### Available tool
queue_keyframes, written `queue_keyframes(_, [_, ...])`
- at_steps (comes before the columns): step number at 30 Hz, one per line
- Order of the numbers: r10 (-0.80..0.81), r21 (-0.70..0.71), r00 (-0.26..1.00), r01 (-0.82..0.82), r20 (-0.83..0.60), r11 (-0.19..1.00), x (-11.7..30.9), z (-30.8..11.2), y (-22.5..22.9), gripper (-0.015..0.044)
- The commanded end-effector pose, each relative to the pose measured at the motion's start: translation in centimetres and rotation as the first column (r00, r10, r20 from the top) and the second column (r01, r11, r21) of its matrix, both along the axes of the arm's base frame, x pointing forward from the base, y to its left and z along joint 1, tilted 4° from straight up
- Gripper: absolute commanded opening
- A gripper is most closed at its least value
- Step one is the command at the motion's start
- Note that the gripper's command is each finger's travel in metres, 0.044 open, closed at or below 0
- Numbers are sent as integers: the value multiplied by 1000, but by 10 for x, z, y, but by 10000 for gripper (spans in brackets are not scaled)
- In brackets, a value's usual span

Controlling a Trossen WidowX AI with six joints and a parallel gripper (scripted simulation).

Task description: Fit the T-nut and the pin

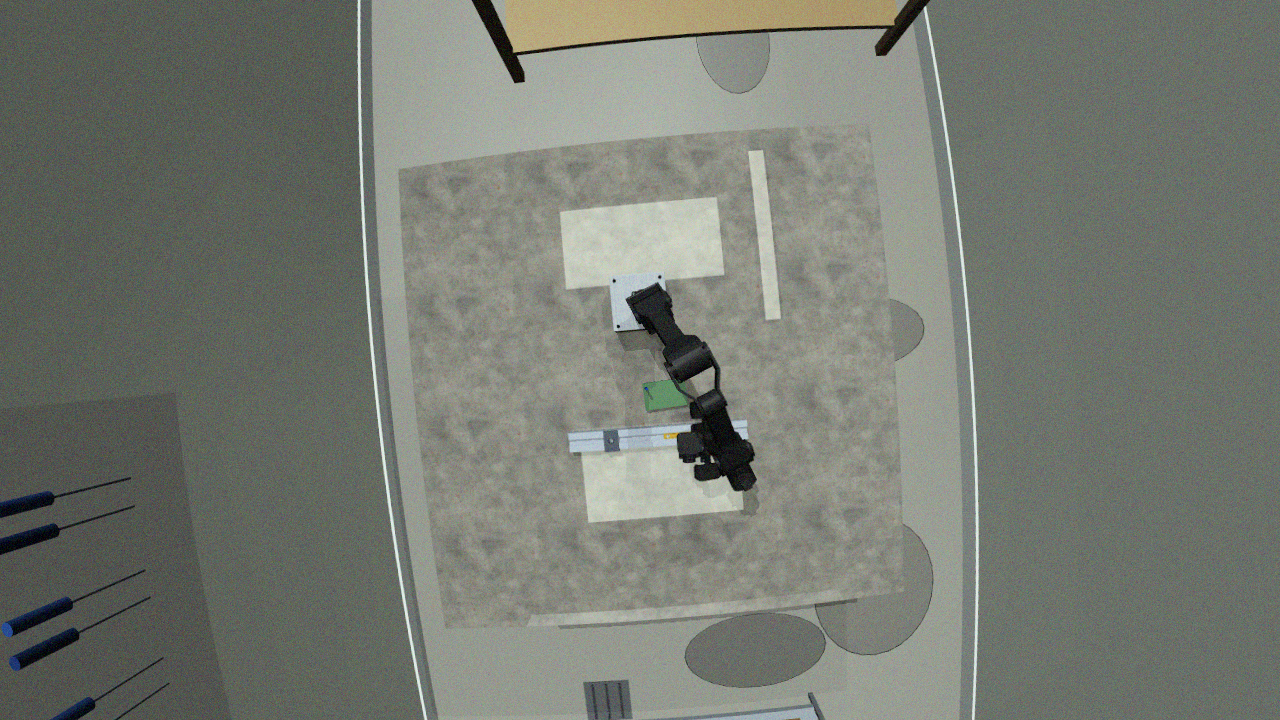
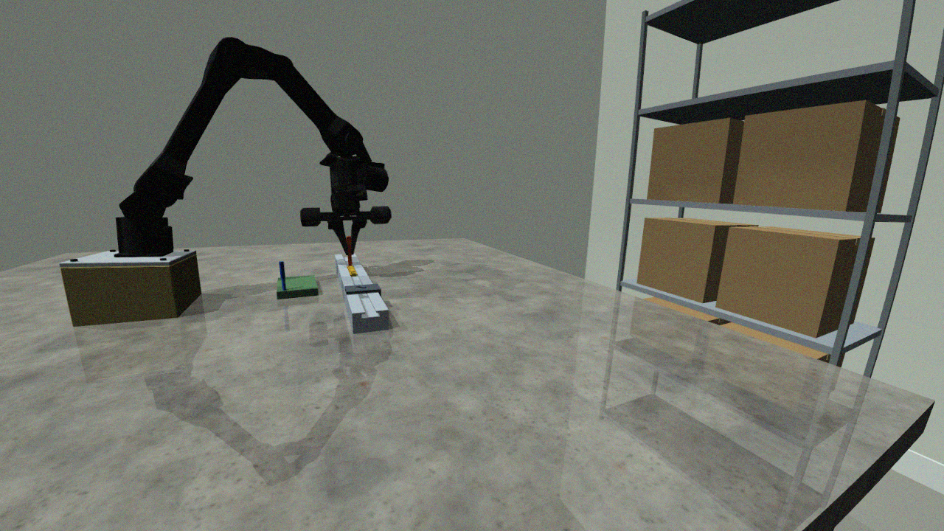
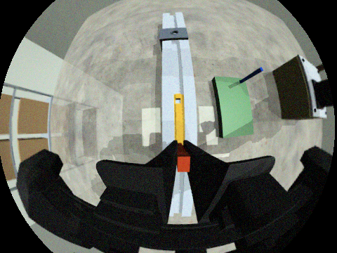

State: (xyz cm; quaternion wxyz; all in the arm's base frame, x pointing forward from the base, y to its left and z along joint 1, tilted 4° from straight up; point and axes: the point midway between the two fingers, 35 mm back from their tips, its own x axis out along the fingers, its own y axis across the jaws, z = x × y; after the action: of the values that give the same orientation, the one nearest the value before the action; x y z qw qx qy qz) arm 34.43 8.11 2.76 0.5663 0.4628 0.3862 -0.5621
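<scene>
Gripper (image 1: 696, 447) (image 2: 349, 254) (image 3: 180, 143) pinches the orange handle (image 2: 349, 244) (image 3: 183, 164), 1 fingertip each side; handle's red-orange top pokes up btwn the fingers, approx. upright in the ext. view. Brass T-nut (image 1: 670, 436) (image 2: 352, 271) (image 3: 179, 117) is at the handle's foot, lengthwise along the slot line of the alum. rail (image 1: 587, 437) (image 2: 369, 321) (image 3: 172, 70). Looks abt flat; can't tell if it's fully under the lips. Its small hole shows at the 12 o'clock end, wrist view.

Dark bracket (image 1: 611, 446) (image 2: 363, 288) (image 3: 165, 34) spans the rail, well apart from the nut: 12 o'clock of it in wrist view, 9 o'clock in top view, 5 o'clock in ext. Bracket hole has no pin in it; nut isn't under it.

Blue pin (image 2: 282, 273) (image 3: 251, 75) stands upright in the green tray (image 1: 664, 398) (image 2: 300, 287) (image 3: 235, 109), nr its 10 o'clock corner in top view. Tray is at 12 o'clock of the nut there, apart from the rail.

Arm (image 1: 682, 349) (image 2: 201, 108) arches over from its base block (image 2: 119, 293) (image 3: 289, 95), at 3 o'clock in wrist view. Shelf unit (image 2: 636, 132) w/ cardboard boxes (image 2: 692, 161) (image 3: 33, 110) is at 9 o'clock there.
</scene>
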Motion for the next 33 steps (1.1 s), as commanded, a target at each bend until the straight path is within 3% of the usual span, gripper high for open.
queue_keyframes(1, [-1, -8, 1000, 1, 0, 1000, -2, 1, -9, -150])
queue_keyframes(33, [-1, -11, 1000, 1, 0, 1000, -4, -2, -50, -150])
